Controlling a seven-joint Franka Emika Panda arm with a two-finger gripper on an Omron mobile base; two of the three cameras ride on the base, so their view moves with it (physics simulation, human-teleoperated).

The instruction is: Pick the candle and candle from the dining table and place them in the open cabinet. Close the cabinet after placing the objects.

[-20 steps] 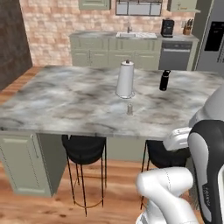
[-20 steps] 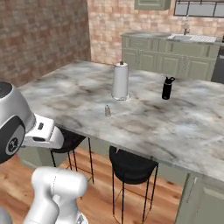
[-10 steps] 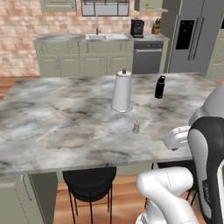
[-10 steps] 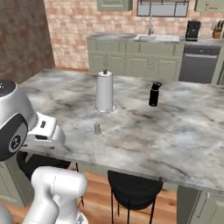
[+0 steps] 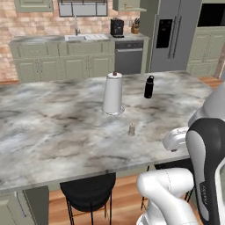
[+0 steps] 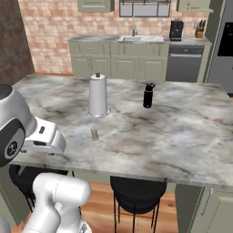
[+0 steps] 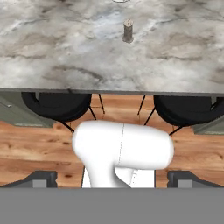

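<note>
A small stubby pale-grey candle (image 5: 131, 129) (image 6: 94, 134) (image 7: 127, 31) stands upright on the marble dining table (image 5: 52, 132) (image 6: 182, 136) (image 7: 52, 43), a little in from its near edge. My gripper (image 7: 112, 180) hangs back from that edge, well short of the candle. It is open, its two dark fingertips (image 7: 40, 178) far apart and holding nothing. Sage-green wall cupboards (image 5: 33, 5) (image 6: 93, 5) are cut off by the top edge, so I cannot tell which one is the open cabinet.
A tall white paper towel roll on its holder (image 5: 113, 94) (image 6: 98, 96) stands just behind the candle, with a black bottle (image 5: 149, 87) (image 6: 148, 95) to its right. Black stools (image 5: 88, 191) (image 6: 136, 193) sit under the table's near edge. Beyond are a counter with a sink (image 5: 85, 38) and a fridge (image 5: 169, 35).
The whole picture has shifted, so the base has driven and the cameras moved with it. The things on the table stand as before. The gripper stays open.
</note>
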